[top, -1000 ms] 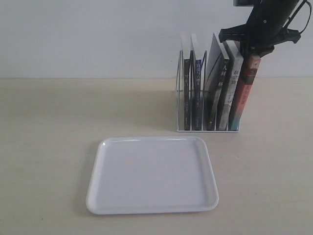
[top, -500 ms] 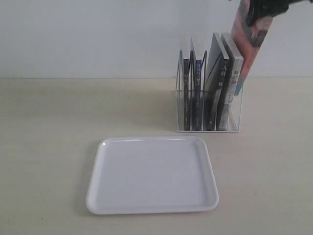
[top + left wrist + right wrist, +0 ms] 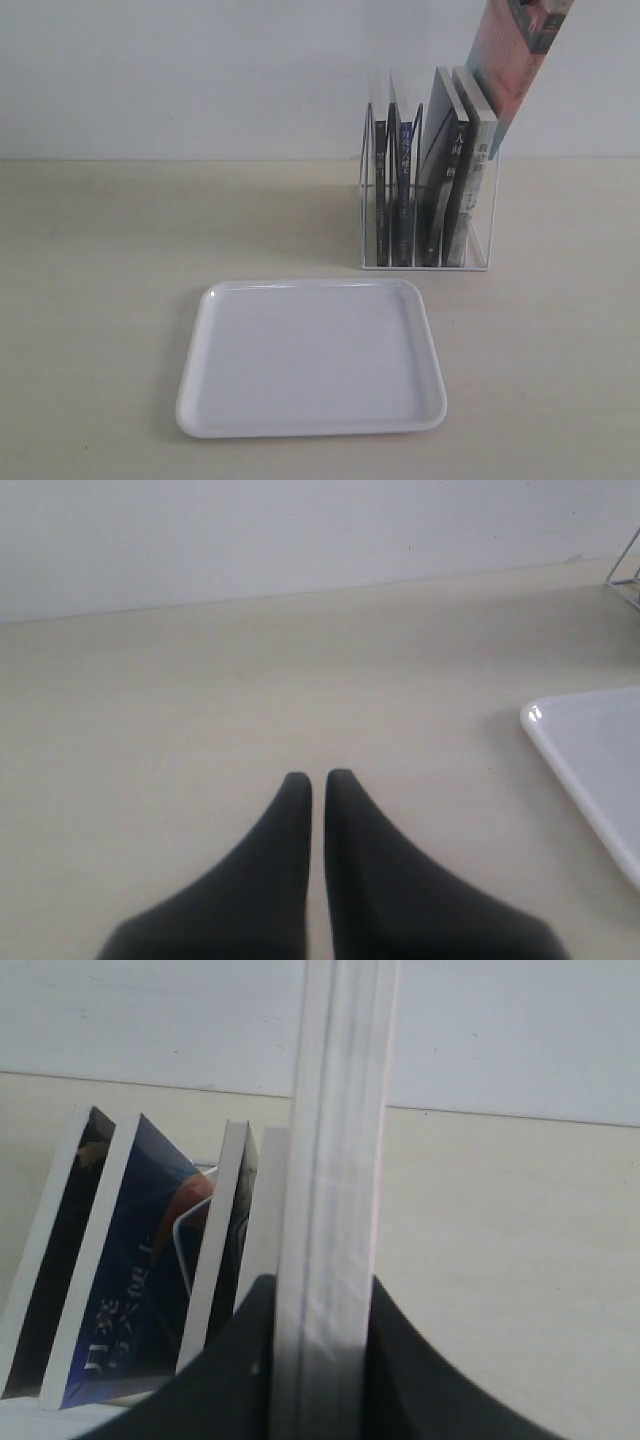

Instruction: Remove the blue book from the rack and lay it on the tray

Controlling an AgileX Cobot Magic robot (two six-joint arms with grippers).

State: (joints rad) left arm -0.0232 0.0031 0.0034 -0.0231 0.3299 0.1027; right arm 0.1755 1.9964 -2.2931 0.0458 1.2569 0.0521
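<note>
The blue book (image 3: 405,188) stands in the white wire rack (image 3: 366,205), second slot from the left. In the right wrist view its dark blue cover (image 3: 130,1270) with an orange-red crescent shows among the other books. My right gripper (image 3: 320,1295) is shut on a different book, the red-and-teal-spined one (image 3: 518,62), which hangs tilted above the rack's right end. That gripper itself lies past the exterior view's top edge. The white tray (image 3: 310,425) lies empty in front of the rack. My left gripper (image 3: 318,777) is shut over bare table, left of the tray's corner (image 3: 585,730).
Three other books (image 3: 455,180) stay upright in the rack's slots. A pale wall runs behind the table. A corner of the rack's wire (image 3: 625,575) shows at the edge of the left wrist view.
My right gripper has risen with the red-and-teal-spined book, pulling it out of the rack's right slot and up past the frame's top. The blue book and the left gripper have not moved.
</note>
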